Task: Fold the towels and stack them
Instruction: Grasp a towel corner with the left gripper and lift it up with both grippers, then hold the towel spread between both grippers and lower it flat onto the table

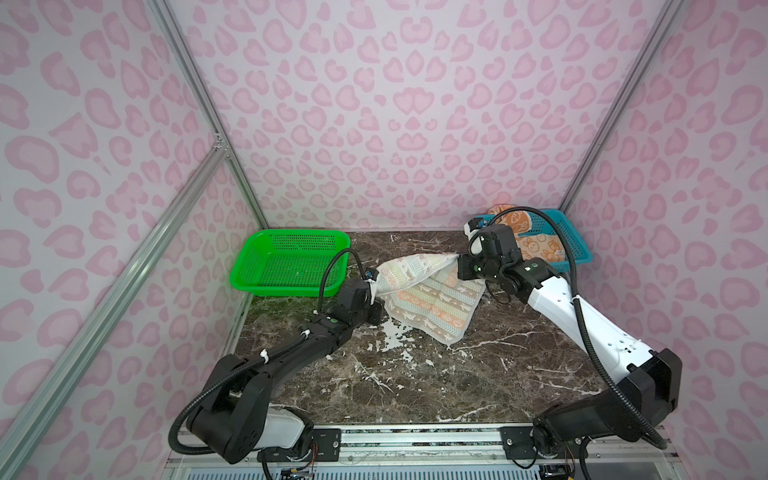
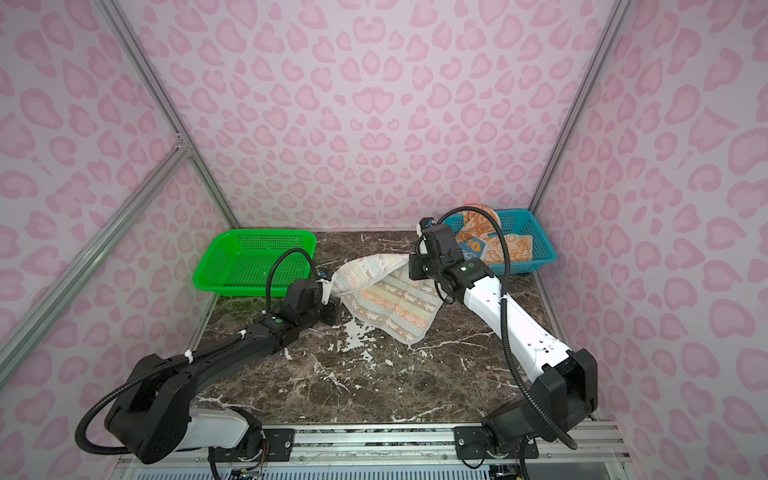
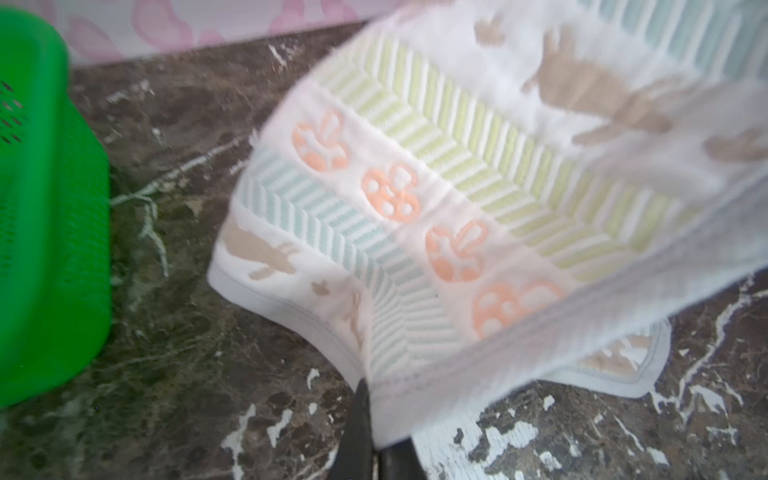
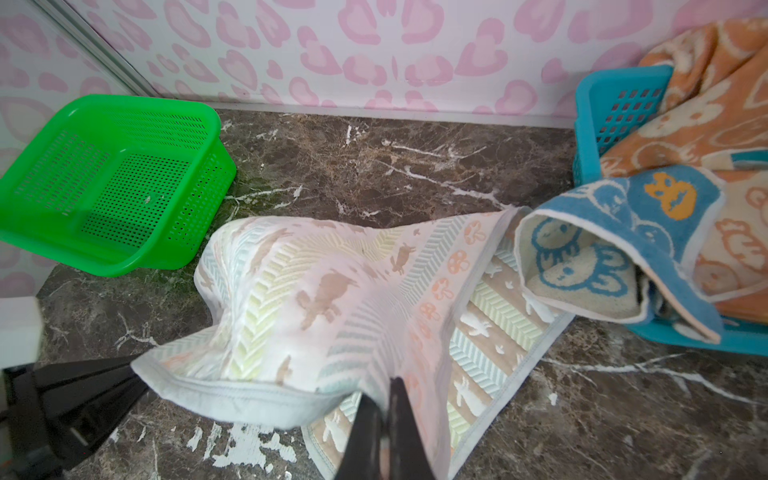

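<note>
A white towel [image 1: 419,282] [image 2: 382,282] with pastel chevrons and animals hangs stretched between both grippers, its lower part draped onto the marble table [image 1: 415,386]. My left gripper [image 1: 376,287] [image 3: 376,436] is shut on the towel's left edge [image 3: 457,187]. The right gripper [image 1: 458,259] [image 4: 384,415] is pinched shut on the opposite edge [image 4: 311,291]. An orange bunny towel [image 1: 536,245] [image 4: 706,124] lies crumpled in the blue basket [image 1: 577,241]. A blue bunny towel [image 2: 471,249] [image 4: 648,208] hangs over that basket's near rim, behind my right wrist.
An empty green mesh basket [image 1: 282,291] [image 4: 124,262] stands at the back left, close to my left gripper. The blue basket [image 2: 536,241] sits in the back right corner. Pink patterned walls enclose the table on three sides.
</note>
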`<control>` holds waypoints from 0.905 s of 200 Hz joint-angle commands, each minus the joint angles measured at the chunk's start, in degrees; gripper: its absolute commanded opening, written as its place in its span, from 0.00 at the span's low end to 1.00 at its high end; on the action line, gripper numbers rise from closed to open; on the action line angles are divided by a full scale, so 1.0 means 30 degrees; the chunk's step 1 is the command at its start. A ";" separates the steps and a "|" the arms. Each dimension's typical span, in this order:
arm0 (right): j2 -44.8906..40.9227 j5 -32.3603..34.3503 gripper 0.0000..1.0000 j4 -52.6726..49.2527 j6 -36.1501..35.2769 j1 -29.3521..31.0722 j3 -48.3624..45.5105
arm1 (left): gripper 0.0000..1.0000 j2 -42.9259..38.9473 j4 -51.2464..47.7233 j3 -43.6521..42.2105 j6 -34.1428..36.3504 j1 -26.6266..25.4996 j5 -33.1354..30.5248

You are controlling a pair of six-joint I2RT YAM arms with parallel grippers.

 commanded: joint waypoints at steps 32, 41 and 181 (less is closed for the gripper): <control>-0.0572 0.0240 0.00 -0.2292 -0.3529 -0.0108 0.3237 | 0.04 -0.2089 -0.2892 0.5140 0.5350 0.0901 -0.0955; -0.0696 0.0020 0.00 -0.2869 -0.3940 -0.0083 0.3978 | 0.04 -0.2323 -0.3192 0.6065 0.6198 0.0969 -0.1410; -0.6248 -0.2149 0.00 -0.5875 -0.5349 0.2200 1.0161 | 0.04 -0.8109 -0.6374 1.4088 1.0814 0.1166 0.6423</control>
